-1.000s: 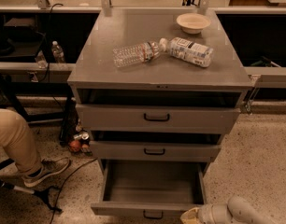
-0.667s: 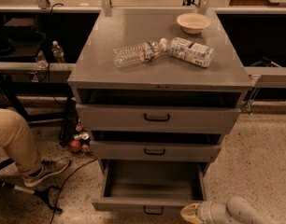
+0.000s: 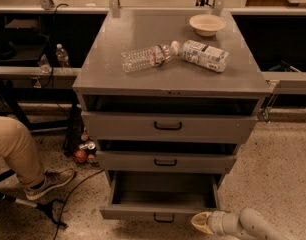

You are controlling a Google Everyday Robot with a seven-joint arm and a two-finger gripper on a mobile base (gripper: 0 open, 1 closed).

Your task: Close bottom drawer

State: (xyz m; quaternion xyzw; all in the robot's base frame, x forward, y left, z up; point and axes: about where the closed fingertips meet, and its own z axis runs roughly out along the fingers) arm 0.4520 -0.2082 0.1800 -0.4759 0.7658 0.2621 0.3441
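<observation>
**A:** Camera view: where does the hand sit relative to the job?

**B:** The hand (image 3: 203, 223) is low down by the floor. The bottom drawer (image 3: 128, 213) is pulled well out of the desk (image 3: 143, 79), and the right end of its front lies just beyond the hand and runs off to the hand's left. The drawer's black loop handle (image 3: 163, 218) is a short way left of the hand, at about the same height.

**A:** Is the hand spread or pressed together?

**B:** It is pressed together. The whole pale hand shows, pointing left. I can't say whether it is touching the front or merely just beside it.

**A:** So how should the push go?

**B:** I'd judge it needs no grasp, just flat contact on the front and a straight shove away from the hand, into the desk. Pressing at the right end risks skewing the drawer in its runners, so I'd move the contact left towards the handle first.

**A:** Anything to avoid?

**B:** The middle drawer (image 3: 208, 162) above the hand also stands slightly proud, so the hand should stay low and under it. A person's shoe (image 3: 45, 183) is far to the hand's left, well apart from the pushing line. Push until the front sits flush.
</observation>
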